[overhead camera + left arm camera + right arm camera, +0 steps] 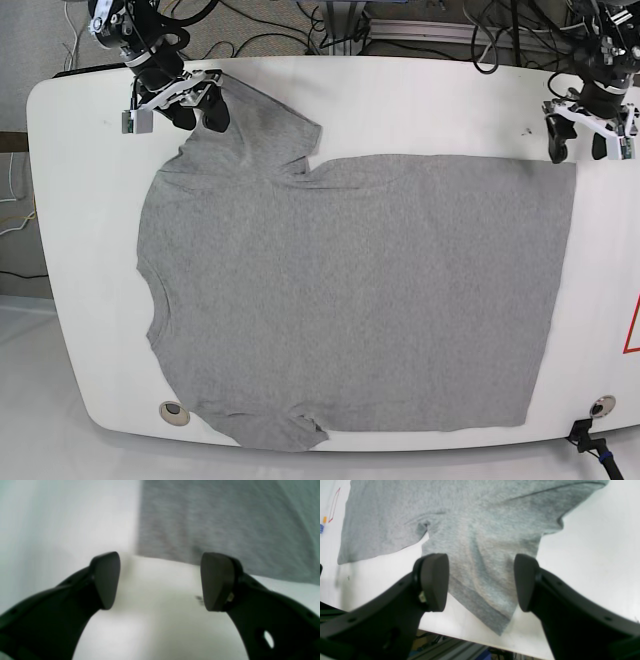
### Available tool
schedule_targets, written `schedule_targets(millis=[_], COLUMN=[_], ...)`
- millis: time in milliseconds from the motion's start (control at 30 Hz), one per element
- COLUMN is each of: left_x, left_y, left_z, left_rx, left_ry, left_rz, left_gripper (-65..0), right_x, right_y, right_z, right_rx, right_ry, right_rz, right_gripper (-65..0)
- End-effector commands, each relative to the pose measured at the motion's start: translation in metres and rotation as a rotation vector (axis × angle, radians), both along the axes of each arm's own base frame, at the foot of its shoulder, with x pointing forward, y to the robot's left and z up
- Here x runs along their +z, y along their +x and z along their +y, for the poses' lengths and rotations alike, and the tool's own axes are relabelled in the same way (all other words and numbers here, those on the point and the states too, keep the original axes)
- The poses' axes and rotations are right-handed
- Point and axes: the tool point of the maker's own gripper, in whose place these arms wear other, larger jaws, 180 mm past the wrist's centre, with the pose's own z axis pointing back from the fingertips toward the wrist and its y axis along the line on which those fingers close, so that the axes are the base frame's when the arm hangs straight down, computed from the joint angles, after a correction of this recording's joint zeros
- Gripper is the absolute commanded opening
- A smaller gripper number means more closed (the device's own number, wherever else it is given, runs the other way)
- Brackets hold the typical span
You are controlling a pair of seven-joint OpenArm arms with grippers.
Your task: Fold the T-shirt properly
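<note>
1. White counter (pixel 400 100), cables behind at 12 o'clock; T-shirt (pixel 350 300) lies flat, spans most of it, sleeves at 9 o'clock side, hem at 3.
2. Left hand (pixel 584 135): pads apart, empty, just off hem corner at 2 o'clock.
3. Right hand (pixel 190 100): pads apart, over far sleeve (pixel 480 580) at 10 o'clock, nothing clamped.
4. Next grab, imo: pinch top edge both ends together, lift evenly, fold twd 6 o'clock, keep cloth taut, no bunching.

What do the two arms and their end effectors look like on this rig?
Both are black. The left end effector and right end effector each carry two curved black arms ending in smooth, rounded dark pads, with small holes along the arms. In the base view, white brackets sit at each wrist, and dark cables trail behind the table.
</note>
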Motion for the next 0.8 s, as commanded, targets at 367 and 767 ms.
schedule_targets(millis=[367, 767], left_x=[0.025, 0.027], left_y=[0.009, 0.015], left_z=[0.028, 0.029], left_rx=[0.077, 0.079], left_ry=[-0.018, -0.021], left_rz=[-0.063, -0.072], left_gripper=[-17.5, -17.5], right_x=[0.009, -0.022], right_y=[0.001, -0.035], right_z=[-0.025, -0.031], right_rx=[-0.098, -0.132], right_ry=[-0.023, -0.003], right_rz=[-0.025, 0.102], right_gripper=[-25.1, -25.1])
